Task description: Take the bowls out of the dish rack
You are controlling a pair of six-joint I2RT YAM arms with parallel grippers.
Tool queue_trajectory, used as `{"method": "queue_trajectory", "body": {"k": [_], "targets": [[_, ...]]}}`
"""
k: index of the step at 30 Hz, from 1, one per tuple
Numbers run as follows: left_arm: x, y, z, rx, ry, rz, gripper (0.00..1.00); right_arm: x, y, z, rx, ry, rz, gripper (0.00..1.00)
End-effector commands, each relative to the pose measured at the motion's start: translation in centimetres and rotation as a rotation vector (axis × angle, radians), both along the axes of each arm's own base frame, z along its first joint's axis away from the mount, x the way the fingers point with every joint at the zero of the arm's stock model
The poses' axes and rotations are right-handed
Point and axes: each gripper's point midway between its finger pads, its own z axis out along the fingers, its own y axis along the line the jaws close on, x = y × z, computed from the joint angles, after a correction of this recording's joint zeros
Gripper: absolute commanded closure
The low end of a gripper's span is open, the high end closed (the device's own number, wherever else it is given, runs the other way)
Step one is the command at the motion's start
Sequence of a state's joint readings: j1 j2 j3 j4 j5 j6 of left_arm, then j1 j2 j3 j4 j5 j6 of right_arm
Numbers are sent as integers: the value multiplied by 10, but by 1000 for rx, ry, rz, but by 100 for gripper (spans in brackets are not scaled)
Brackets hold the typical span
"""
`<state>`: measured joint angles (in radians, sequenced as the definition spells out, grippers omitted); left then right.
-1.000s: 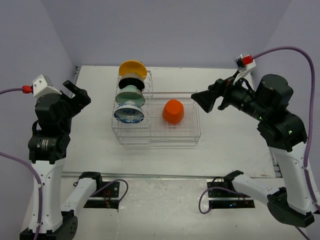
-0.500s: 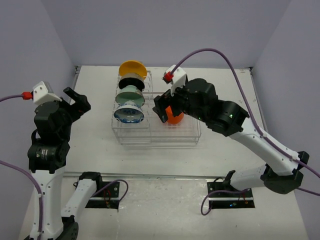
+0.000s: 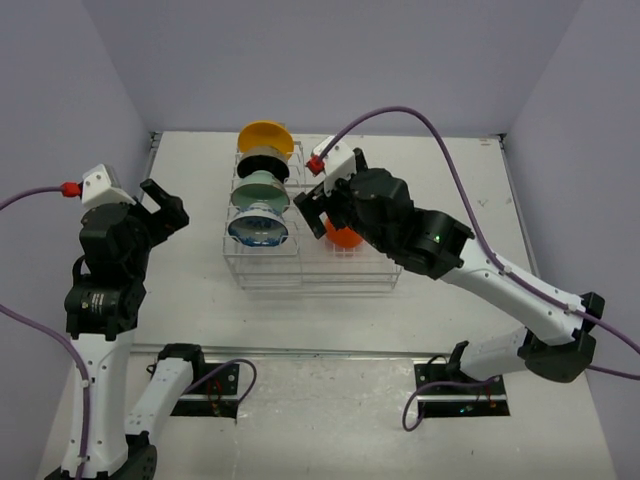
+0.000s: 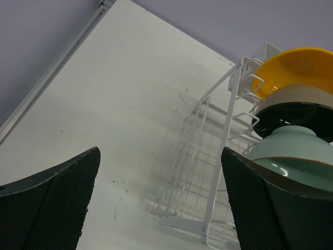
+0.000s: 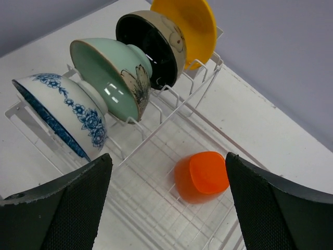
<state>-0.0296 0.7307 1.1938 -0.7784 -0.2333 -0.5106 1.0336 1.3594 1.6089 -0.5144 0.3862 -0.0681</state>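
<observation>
From up top, the right gripper (image 3: 312, 205) hung over the dish rack (image 3: 310, 275), right by the orange-red bowl (image 3: 345, 238) in the low basket, with the other four bowls (image 3: 260, 190) slotted on edge. Left wrist view: the left gripper (image 4: 158, 156) was spread wide and holding nothing, looking across the tabletop (image 4: 119, 94) at the rack. Right wrist view: that gripper was spread wide too, pinching nothing, with the orange-red bowl below it.
</observation>
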Motion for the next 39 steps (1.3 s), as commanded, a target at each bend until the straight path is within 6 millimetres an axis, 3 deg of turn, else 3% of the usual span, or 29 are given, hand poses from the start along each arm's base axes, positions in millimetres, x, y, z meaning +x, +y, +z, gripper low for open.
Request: {"method": "queue_trajectory", "body": {"k": [1, 5, 7, 12, 16, 23, 31, 39], "targets": [[6, -2, 5, 34, -26, -28, 3, -4, 7, 7, -18, -91, -25, 11], [9, 1, 10, 44, -43, -13, 3, -25, 19, 1, -27, -165, -38, 15], [11, 4, 12, 46, -48, 4, 3, -36, 26, 7, -4, -196, -20, 20], [12, 3, 15, 44, -81, 0, 3, -44, 37, 16, -10, -241, -41, 29], [8, 7, 9, 63, -80, 14, 3, -53, 58, 8, -41, -266, -26, 33], [1, 7, 6, 57, -107, 16, 2, -53, 86, -10, -120, -298, 3, 34], [-2, 3, -5, 41, -115, 2, 2, -50, 100, -2, -185, -380, 7, 34], [-6, 4, -4, 57, -123, -5, 2, -47, 111, 5, -210, -414, 10, 34]]}}
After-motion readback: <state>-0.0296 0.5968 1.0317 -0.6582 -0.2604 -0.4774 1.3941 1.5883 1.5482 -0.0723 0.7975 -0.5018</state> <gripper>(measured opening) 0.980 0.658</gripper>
